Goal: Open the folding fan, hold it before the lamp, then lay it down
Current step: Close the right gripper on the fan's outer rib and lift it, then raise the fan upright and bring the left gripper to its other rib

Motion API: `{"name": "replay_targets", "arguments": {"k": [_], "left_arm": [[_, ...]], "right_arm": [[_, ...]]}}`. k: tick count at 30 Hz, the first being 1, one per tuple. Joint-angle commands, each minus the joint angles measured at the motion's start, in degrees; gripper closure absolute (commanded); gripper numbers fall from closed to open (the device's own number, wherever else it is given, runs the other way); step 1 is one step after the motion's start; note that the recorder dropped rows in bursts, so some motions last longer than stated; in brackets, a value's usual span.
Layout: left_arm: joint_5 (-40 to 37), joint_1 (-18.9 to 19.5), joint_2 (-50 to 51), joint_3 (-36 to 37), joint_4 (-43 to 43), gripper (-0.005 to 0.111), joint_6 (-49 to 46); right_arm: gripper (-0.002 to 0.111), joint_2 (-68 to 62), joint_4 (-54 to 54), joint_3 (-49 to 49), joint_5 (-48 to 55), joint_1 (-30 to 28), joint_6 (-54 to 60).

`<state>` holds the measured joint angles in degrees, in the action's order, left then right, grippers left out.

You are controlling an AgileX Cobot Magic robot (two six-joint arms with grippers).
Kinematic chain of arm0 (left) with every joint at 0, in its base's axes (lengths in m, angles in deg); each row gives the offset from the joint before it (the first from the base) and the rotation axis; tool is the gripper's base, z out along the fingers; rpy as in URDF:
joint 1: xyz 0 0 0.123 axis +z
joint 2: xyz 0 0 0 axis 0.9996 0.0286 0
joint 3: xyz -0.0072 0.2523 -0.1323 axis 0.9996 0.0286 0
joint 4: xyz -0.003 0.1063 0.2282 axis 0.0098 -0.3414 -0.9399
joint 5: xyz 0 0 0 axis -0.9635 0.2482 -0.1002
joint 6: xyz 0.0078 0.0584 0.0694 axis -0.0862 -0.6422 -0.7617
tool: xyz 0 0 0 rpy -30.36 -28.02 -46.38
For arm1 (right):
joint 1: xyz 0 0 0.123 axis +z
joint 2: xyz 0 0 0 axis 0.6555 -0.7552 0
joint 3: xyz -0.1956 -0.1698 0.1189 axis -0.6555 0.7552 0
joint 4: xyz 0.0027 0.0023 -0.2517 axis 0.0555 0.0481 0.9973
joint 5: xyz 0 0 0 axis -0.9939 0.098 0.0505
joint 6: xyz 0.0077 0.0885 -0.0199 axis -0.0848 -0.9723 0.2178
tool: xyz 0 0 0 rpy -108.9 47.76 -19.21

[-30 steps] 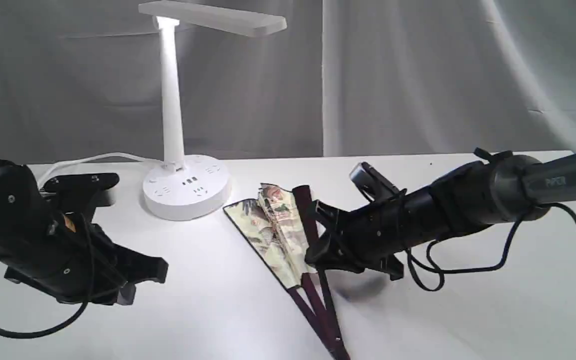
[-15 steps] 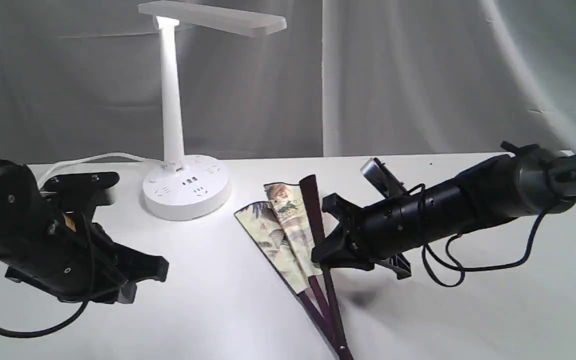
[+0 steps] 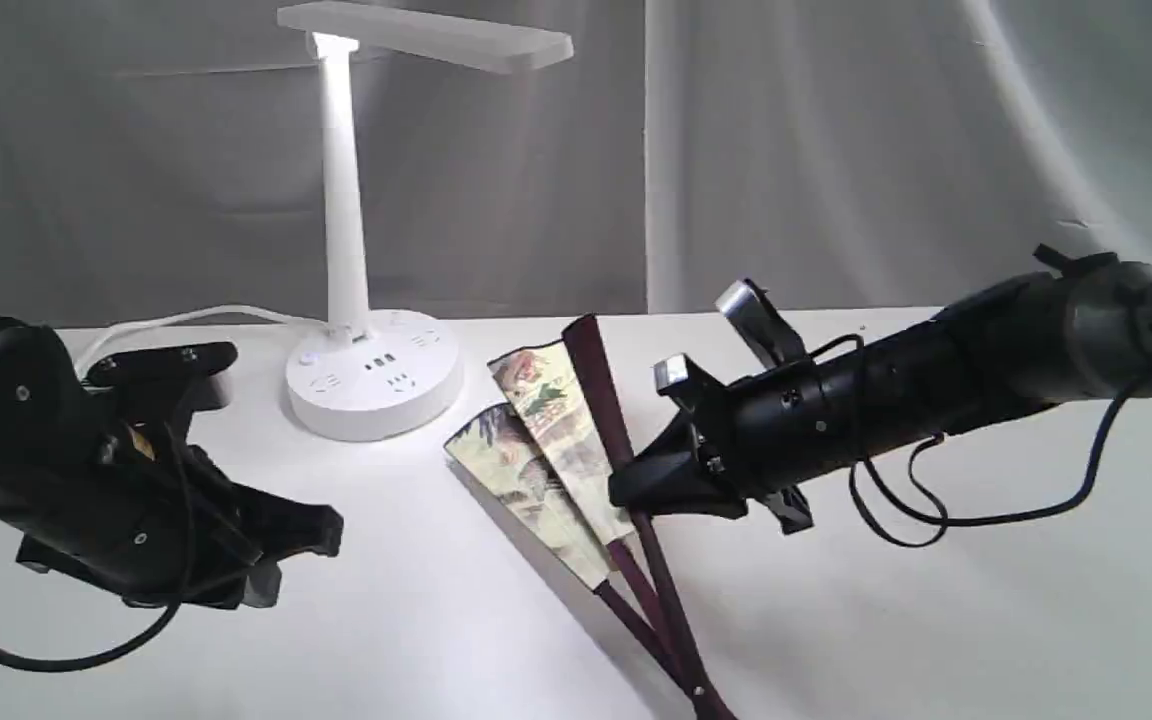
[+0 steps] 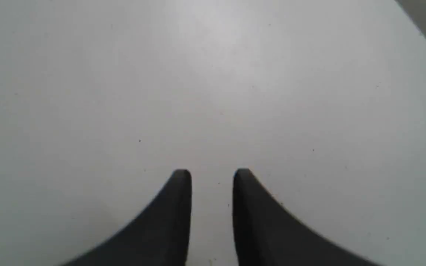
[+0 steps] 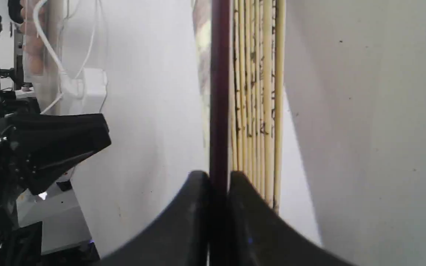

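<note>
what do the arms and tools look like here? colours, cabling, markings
Both matte black. Right arm is a round tube with a grey joint and a silvery wrist camera. Black cables hang loose under each arm. Left arm has a small orange sticker. Left tool and right tool: black curved fingers tapering to blunt tips.

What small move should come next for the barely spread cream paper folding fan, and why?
Probably pull the dark maroon wooden guard sideways: the right gripper has jaws shut on it, yet the cream pleated paper folding fan shows only two panels.
</note>
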<state>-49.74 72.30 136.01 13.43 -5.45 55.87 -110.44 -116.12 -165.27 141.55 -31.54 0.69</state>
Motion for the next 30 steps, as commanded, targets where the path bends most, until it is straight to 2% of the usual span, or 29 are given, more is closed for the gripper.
{"name": "replay_targets", "arguments": {"k": [1, 4, 8, 11, 15, 17, 21, 24, 28, 30], "left_arm": [[-0.73, -0.25, 0.03, -0.24, 3.5, 0.086, -0.59], [1.39, -0.25, 0.03, -0.24, 13.82, 0.086, -1.91], [4.33, -0.25, 0.16, -0.24, 28.09, 0.085, -14.31], [5.85, -0.25, 0.48, -0.24, 32.96, 0.079, -22.79], [7.77, -0.25, 0.85, -0.24, 32.49, 0.064, -27.38], [8.81, -0.25, 0.85, -0.24, 32.49, 0.062, -30.71], [7.74, -0.25, 0.75, -1.52, 31.97, 0.073, -33.7], [3.19, -0.25, 0.75, -3.89, 26.69, 0.082, -32.9], [0.45, -0.55, 0.75, -5.63, 20.79, 0.082, -24.69], [0.58, -1.61, 0.75, -5.63, 17.78, 0.082, -23.68]], "right_arm": [[0.108, 1.73, -0.73, 0.17, 2.28, -0.76, 1.01], [0.108, 1.87, -1.76, 0.17, 6.27, -0.89, 1.01], [0.108, 1.87, -2.01, 0.17, 8.88, -0.89, 1.01], [0.108, 1.87, -2.14, 0.17, 8.88, -0.89, 1.06], [0.108, 1.87, -2.14, 0.17, 8.88, -0.89, 1.06], [0.108, 1.87, -2.14, 0.17, 8.88, -0.89, 1.06], [0.108, 2.44, -1.91, 0.45, 8.88, -0.89, 1.06], [0.108, 4.5, -1.91, 1.7, 8.88, -1.37, 1.06], [0.108, 7.96, -2.73, 5.11, 8.88, -2.95, 1.71], [0.108, 9.17, -3.42, 6.94, 8.88, -3.88, 3.22]]}}
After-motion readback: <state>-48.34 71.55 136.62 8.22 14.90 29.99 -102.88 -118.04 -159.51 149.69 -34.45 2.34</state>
